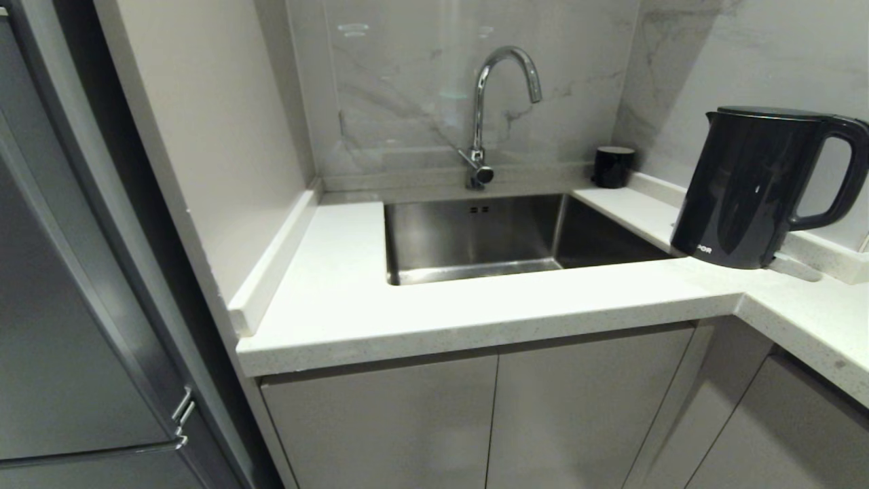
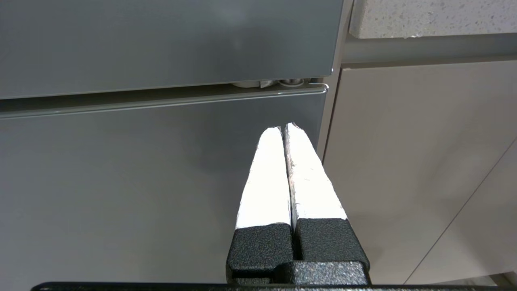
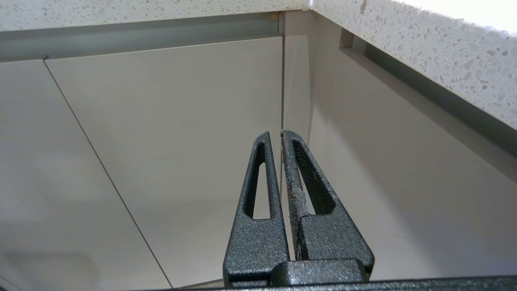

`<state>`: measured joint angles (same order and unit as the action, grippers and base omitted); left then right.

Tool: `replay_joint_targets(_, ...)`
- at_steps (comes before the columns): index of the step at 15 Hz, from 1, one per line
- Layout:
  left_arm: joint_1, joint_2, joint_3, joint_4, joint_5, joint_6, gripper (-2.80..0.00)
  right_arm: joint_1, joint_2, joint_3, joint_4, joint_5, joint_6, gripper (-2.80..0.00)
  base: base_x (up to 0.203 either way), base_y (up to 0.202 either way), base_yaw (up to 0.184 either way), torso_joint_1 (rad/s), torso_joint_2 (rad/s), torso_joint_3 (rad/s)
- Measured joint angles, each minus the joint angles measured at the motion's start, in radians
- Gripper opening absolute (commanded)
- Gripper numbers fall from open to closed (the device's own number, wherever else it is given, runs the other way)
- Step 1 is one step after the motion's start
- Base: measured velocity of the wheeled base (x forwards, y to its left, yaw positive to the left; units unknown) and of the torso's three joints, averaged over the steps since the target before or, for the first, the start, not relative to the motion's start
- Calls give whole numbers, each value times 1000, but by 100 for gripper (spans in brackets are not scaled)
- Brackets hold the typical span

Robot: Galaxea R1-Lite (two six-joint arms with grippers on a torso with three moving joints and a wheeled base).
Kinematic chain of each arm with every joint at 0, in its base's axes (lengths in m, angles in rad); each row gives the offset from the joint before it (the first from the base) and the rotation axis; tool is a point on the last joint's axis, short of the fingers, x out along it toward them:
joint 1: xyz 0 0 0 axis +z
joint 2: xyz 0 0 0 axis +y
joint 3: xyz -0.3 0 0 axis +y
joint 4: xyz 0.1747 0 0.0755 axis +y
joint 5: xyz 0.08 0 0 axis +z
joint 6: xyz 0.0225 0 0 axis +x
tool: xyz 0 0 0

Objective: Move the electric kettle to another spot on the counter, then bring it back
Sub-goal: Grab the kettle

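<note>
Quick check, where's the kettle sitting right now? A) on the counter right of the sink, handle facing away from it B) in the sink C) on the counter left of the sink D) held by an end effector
A: the electric kettle stands upright on the counter right of the sink, its handle on the far side from the basin; nothing grips it.

You have the electric kettle (image 1: pixel 747 190) standing upright on the right-hand wing of the table (image 1: pixel 475 299), just right of the sink cut-out. It is a tall glossy black jug, flat lid closed, loop handle turned right, white lettering low on its body. The table is white speckled stone, L-shaped.
</note>
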<state>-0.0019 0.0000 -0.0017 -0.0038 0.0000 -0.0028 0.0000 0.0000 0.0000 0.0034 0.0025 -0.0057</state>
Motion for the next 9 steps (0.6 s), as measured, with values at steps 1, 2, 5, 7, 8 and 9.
replay_joint_targets(1,0,0,0,0,0,0,-280,0,0,0,0,0,0,-280,0,0,0,0,0,0)
replay_joint_targets(2,0,0,0,0,0,0,-280,0,0,0,0,0,0,-280,0,0,0,0,0,0)
replay_joint_targets(5,0,0,0,0,0,0,-280,0,0,0,0,0,0,-280,0,0,0,0,0,0)
replay_joint_targets(7,0,0,0,0,0,0,-280,0,0,0,0,0,0,-280,0,0,0,0,0,0)
replay_joint_targets(8,0,0,0,0,0,0,-280,0,0,0,0,0,0,-280,0,0,0,0,0,0)
replay_joint_targets(9,0,0,0,0,0,0,-280,0,0,0,0,1,0,-280,0,0,0,0,0,0)
